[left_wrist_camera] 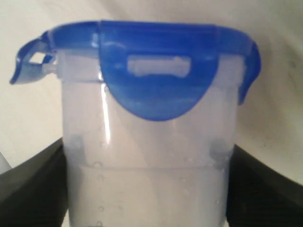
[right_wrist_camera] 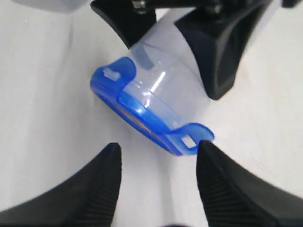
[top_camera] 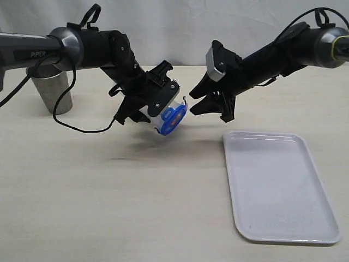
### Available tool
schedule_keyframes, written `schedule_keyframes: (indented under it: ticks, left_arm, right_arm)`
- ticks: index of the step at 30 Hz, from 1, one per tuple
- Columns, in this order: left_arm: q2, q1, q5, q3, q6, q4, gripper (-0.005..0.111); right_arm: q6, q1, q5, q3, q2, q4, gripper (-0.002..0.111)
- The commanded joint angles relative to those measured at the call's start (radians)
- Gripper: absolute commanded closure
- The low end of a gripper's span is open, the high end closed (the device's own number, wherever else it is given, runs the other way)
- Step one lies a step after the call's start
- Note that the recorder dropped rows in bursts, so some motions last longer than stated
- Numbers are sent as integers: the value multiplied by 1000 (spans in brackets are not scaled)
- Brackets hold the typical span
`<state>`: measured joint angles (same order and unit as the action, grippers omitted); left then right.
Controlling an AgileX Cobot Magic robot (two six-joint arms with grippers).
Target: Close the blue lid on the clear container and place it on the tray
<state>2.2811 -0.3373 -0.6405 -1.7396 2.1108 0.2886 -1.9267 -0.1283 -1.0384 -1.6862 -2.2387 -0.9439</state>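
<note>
Two things: where is the clear container, and which claw has it?

"My left claw (top_camera: 148, 109) has it. The clear container (top_camera: 157, 115) hangs above the bare table (top_camera: 109, 207), between the steel cup (top_camera: 52, 93) and the tray (top_camera: 278, 185), touching neither. The jaws are clamped on its walls, below the rim."

And the blue lid?

"The blue lid (top_camera: 174, 119) sits on the mouth. In the left wrist view the near tab (left_wrist_camera: 158, 90) is folded down over the wall, while the tabs on either side flare outward. I judge it seated but not latched all round."

Which way does it lie?

"Its long axis is tilted, with the lid end lower and aimed at my right claw (top_camera: 195, 102). That claw is just beside the lid, jaws apart and gripping nothing. Through its wrist camera the lid's face points into the gap between my fingers (right_wrist_camera: 94, 189)."

So the right arm is nearer the tabs?

"Yes. It reaches in low from the tray side, wrist angled down toward the lid. My left forearm stretches out level from the cup side, wrist bent down. I reckon pressing the loose tabs falls to the right claw. The tray lies lower and to the right, well apart from the container."
</note>
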Motion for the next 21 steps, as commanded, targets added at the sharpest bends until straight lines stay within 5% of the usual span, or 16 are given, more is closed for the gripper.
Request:
schedule_keyframes:
  ticks: [1,21]
  left_arm:
    - [-14,0,4,-8,32,20,107]
    - [-14,0,-25,-8,32,125,107]
  right_arm:
    - [6,20,-10,5,3,-16,61]
    - [-45,-41,19,6,-51,-77,57]
